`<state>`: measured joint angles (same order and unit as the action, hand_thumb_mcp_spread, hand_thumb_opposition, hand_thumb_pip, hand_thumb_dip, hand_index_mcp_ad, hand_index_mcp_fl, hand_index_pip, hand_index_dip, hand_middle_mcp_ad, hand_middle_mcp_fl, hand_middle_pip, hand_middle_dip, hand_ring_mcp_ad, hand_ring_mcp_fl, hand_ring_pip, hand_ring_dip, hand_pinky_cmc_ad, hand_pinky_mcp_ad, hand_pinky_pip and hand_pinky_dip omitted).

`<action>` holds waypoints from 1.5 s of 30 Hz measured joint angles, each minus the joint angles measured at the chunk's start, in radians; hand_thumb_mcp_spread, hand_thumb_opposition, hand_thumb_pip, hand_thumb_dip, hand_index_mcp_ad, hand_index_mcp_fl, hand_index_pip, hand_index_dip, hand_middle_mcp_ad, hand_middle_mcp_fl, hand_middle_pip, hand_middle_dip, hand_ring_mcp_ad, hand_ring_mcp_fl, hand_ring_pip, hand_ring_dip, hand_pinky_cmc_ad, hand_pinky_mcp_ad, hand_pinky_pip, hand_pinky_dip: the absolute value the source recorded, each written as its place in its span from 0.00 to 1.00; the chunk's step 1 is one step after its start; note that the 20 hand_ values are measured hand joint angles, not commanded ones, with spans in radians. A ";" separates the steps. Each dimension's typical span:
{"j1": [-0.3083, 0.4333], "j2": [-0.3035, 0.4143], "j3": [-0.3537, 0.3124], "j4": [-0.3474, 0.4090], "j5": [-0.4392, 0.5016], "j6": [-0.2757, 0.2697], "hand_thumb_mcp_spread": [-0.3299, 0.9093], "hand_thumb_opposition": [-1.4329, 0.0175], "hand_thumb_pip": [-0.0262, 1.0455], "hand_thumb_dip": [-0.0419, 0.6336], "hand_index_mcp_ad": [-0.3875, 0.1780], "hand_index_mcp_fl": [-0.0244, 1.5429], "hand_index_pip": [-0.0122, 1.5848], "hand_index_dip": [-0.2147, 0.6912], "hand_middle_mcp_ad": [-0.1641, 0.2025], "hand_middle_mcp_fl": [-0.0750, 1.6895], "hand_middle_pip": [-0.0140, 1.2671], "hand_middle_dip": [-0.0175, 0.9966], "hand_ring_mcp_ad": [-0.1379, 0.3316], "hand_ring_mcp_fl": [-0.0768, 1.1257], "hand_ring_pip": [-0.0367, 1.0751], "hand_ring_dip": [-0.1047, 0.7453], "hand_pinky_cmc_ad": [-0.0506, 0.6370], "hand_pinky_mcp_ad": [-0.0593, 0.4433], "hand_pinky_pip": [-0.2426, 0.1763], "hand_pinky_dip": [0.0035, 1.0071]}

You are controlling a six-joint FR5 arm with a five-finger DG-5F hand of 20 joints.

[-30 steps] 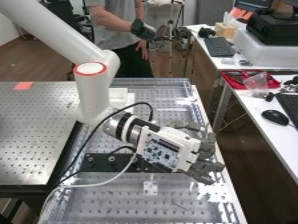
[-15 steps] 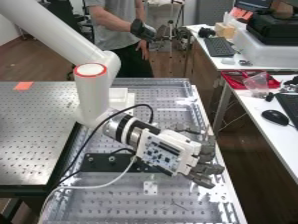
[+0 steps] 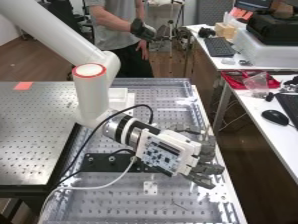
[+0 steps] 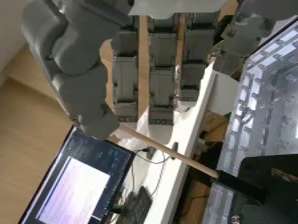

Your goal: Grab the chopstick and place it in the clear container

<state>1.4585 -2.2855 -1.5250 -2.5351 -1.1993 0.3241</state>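
Note:
In the high view the hand [image 3: 199, 162] is over the right part of the bench, its fingers extended towards the right edge. In the wrist view the hand [image 4: 163, 75] is open, with straight fingers side by side and the thumb apart from them. A pale wooden chopstick [image 4: 176, 154] slants from the thumb's tip to a dark end beside a black block. Whether the thumb touches it, I cannot tell. Clear, see-through walls of what looks like the container [image 4: 256, 107] stand beside it, over a perforated surface [image 3: 199, 205].
A black plate with knobs [image 3: 100, 162] lies under the wrist, and cables loop around the arm. Left is a perforated metal table [image 3: 33, 135]. A small white box [image 3: 118, 95] sits behind the arm. A side desk [image 3: 269, 135] bears a mouse and a red tray.
Compared with one second ago, the hand has shifted and turned slightly, its fingers a little lower in the high view. Over the last half second it looks still.

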 joint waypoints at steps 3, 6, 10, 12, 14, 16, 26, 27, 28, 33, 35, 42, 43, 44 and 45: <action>-0.002 0.000 0.003 -0.005 -0.009 -0.004 0.67 0.43 0.64 0.46 0.53 0.35 0.76 0.19 0.66 0.43 0.55 0.60 0.48 0.46 0.11 0.59 0.63 0.57 0.57 0.18; -0.003 -0.001 0.004 -0.009 -0.009 -0.010 0.69 0.42 0.63 0.46 0.50 0.35 0.76 0.19 0.66 0.43 0.54 0.62 0.48 0.47 0.11 0.59 0.62 0.57 0.58 0.18; -0.004 0.000 0.003 -0.007 -0.004 -0.014 0.68 0.41 0.63 0.46 0.50 0.33 0.75 0.19 0.64 0.43 0.53 0.63 0.48 0.47 0.10 0.59 0.65 0.56 0.58 0.18; -0.004 0.000 0.003 -0.006 -0.002 -0.017 0.70 0.41 0.63 0.46 0.50 0.33 0.75 0.19 0.61 0.43 0.53 0.63 0.44 0.47 0.10 0.59 0.65 0.57 0.58 0.18; -0.004 0.001 0.003 -0.007 -0.001 -0.019 0.70 0.41 0.63 0.46 0.50 0.34 0.75 0.19 0.61 0.43 0.53 0.63 0.44 0.47 0.10 0.59 0.65 0.56 0.58 0.18; -0.004 0.001 0.003 -0.008 0.001 -0.021 0.70 0.41 0.63 0.46 0.50 0.36 0.75 0.19 0.61 0.44 0.53 0.63 0.45 0.47 0.10 0.59 0.65 0.56 0.58 0.18; -0.003 -0.002 0.007 -0.009 -0.002 -0.015 0.72 0.38 0.59 0.47 0.41 0.40 0.76 0.19 0.61 0.48 0.51 0.64 0.45 0.50 0.10 0.60 0.67 0.57 0.58 0.18; -0.003 -0.003 0.008 -0.009 -0.002 -0.013 0.73 0.38 0.58 0.47 0.41 0.40 0.76 0.19 0.61 0.47 0.50 0.64 0.44 0.50 0.10 0.60 0.67 0.57 0.58 0.18; -0.003 -0.004 0.008 -0.010 -0.002 -0.011 0.72 0.38 0.58 0.47 0.40 0.40 0.76 0.19 0.60 0.47 0.50 0.64 0.44 0.50 0.11 0.60 0.67 0.57 0.58 0.18; -0.002 -0.005 0.006 -0.007 0.002 -0.009 0.73 0.33 0.58 0.46 0.39 0.42 0.78 0.19 0.62 0.49 0.50 0.64 0.44 0.51 0.11 0.60 0.67 0.57 0.60 0.17; -0.001 -0.005 0.006 -0.006 0.008 -0.011 0.73 0.31 0.57 0.46 0.39 0.44 0.78 0.19 0.60 0.55 0.54 0.65 0.44 0.51 0.11 0.60 0.67 0.56 0.61 0.18; 0.000 -0.006 0.009 -0.007 0.016 -0.007 0.75 0.27 0.56 0.46 0.46 0.50 0.76 0.20 0.58 0.56 0.56 0.66 0.45 0.55 0.11 0.60 0.70 0.56 0.60 0.18; 0.001 -0.007 0.009 -0.007 0.016 -0.007 0.75 0.28 0.56 0.46 0.45 0.50 0.75 0.20 0.57 0.56 0.56 0.66 0.45 0.55 0.11 0.60 0.70 0.56 0.60 0.18; 0.001 -0.007 0.009 -0.007 0.017 -0.007 0.75 0.28 0.56 0.46 0.47 0.50 0.75 0.21 0.55 0.57 0.56 0.66 0.44 0.54 0.11 0.60 0.70 0.56 0.60 0.18; 0.001 -0.007 0.009 -0.007 0.021 -0.006 0.75 0.27 0.56 0.46 0.48 0.50 0.75 0.21 0.54 0.57 0.56 0.66 0.44 0.56 0.11 0.60 0.70 0.58 0.61 0.18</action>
<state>1.4598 -2.2926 -1.5158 -2.5420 -1.1787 0.3185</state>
